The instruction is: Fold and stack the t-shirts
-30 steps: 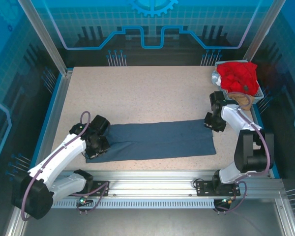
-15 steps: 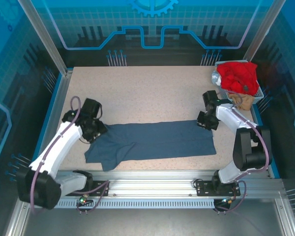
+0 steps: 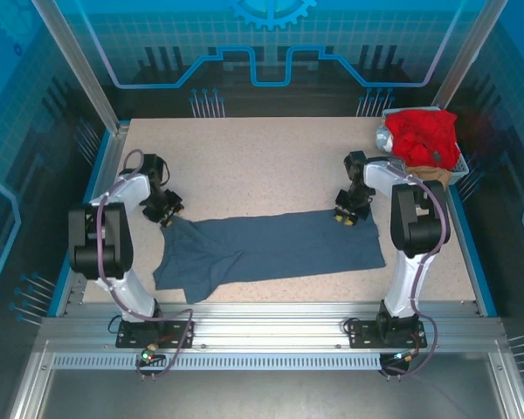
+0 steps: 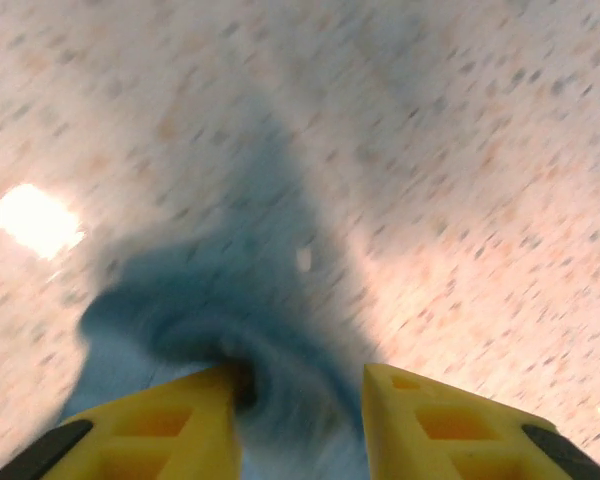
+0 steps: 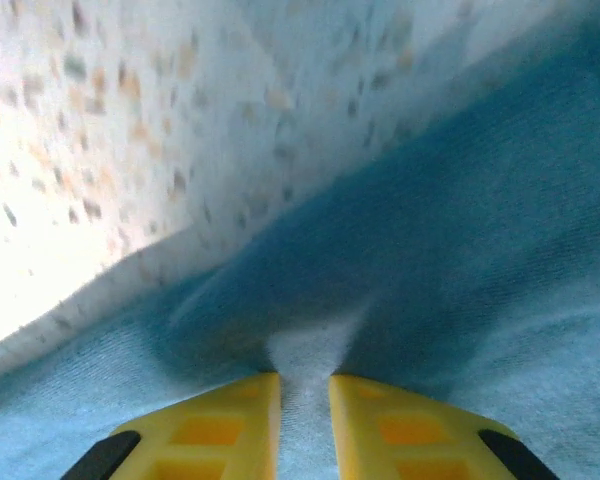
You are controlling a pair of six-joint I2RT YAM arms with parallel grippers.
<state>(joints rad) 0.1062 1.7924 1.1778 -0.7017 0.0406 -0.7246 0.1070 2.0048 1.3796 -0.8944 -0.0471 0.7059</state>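
Currently: left end effector (image 3: 166, 214), closing on bunched corner of slate-blue t-shirt (image 3: 279, 249), spread rightward along surface (image 3: 262, 166); right end effector (image 3: 347, 216), narrow, pinching its far hem. Beyond that, red t-shirt (image 3: 422, 133), unfolded in basket (image 3: 386, 133). Probably mid-fold; stacking outstanding.

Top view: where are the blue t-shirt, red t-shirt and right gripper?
blue t-shirt (image 3: 288, 249), top view, middle of cloth
red t-shirt (image 3: 424, 135), top view, top of heap
right gripper (image 3: 344, 218), top view, between fingertips

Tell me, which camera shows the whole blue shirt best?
The top external view: the big dark slate-blue cloth t-shirt lies whole, spread on the speckled table. The left wrist view shows a blurry bunched bit; the right wrist view, a pinched fold.
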